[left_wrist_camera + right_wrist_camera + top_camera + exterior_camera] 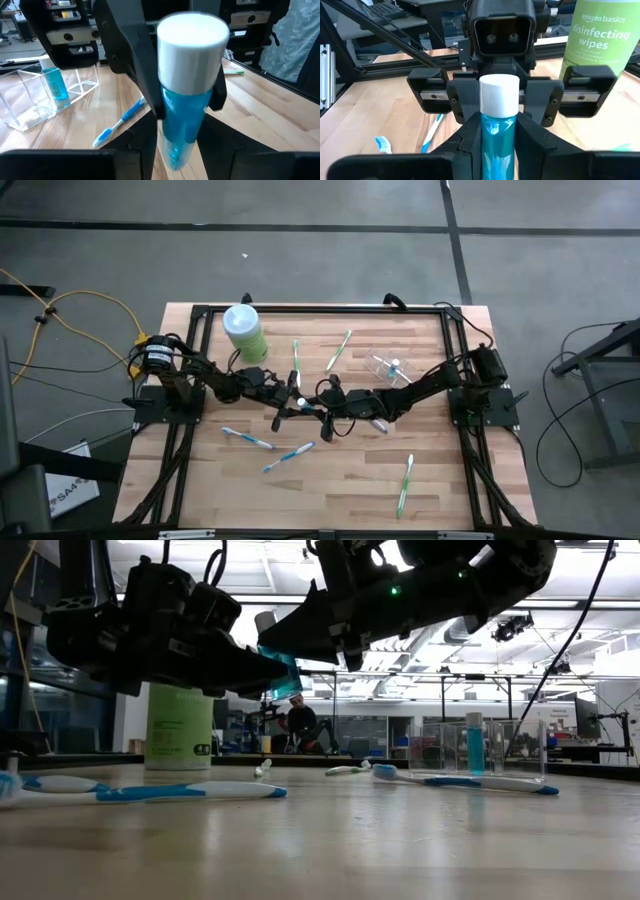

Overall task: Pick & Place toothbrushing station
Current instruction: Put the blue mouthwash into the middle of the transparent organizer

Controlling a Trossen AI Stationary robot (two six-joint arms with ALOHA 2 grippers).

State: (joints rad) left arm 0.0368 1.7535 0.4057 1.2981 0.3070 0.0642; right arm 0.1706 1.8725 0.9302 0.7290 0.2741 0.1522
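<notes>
Two tools meet above the middle of the bench, with a blue tube capped in white between them. The right tool is clamped on the tube's blue body. The left tool has its fingers on either side of the lower end, but I cannot tell whether they grip it or stand just clear. The toothbrushing station, a clear holder with a small blue bottle in it, sits on the bench nearer the right arm, apart from both tools. A green wipes canister stands at the far left, and toothbrushes lie scattered about.
</notes>
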